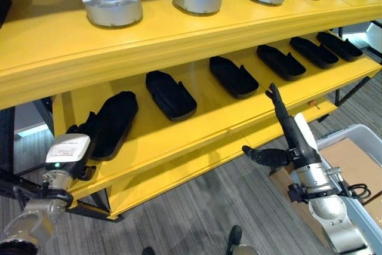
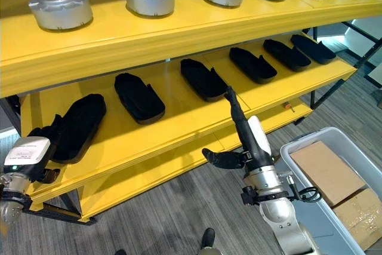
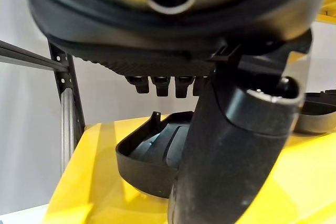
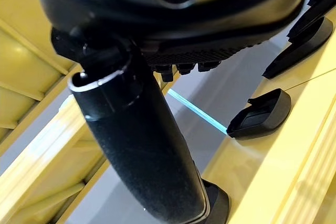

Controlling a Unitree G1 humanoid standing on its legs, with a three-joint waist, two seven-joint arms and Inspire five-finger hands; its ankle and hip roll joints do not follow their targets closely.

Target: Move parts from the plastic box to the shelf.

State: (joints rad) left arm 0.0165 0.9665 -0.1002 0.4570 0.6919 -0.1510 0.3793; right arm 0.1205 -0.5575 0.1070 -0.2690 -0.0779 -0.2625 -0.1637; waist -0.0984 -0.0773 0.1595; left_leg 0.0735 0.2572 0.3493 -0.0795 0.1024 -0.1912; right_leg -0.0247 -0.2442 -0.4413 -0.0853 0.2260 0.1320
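**Hands at the yellow shelf, black parts lying in a row**

The yellow shelf is carrying round silver metal parts along its top level, while a row of black moulded parts is lying on the middle level, set apart from one another and running from the robot's left to its right.

The left hand is resting at the left end of the middle level, against the near end of the leftmost black part. In the left wrist view its fingers are showing as short tips over the part, but whether they are gripping it cannot be told.

The right hand is reaching up in front of the shelf's middle level with its fingers stretched out straight and its thumb sticking out sideways; it is holding nothing. The fingertips are pointing towards the shelf edge, near the third black part from the left.

The plastic box is standing on the floor at the robot's lower right, with pieces of brown cardboard lying inside it.
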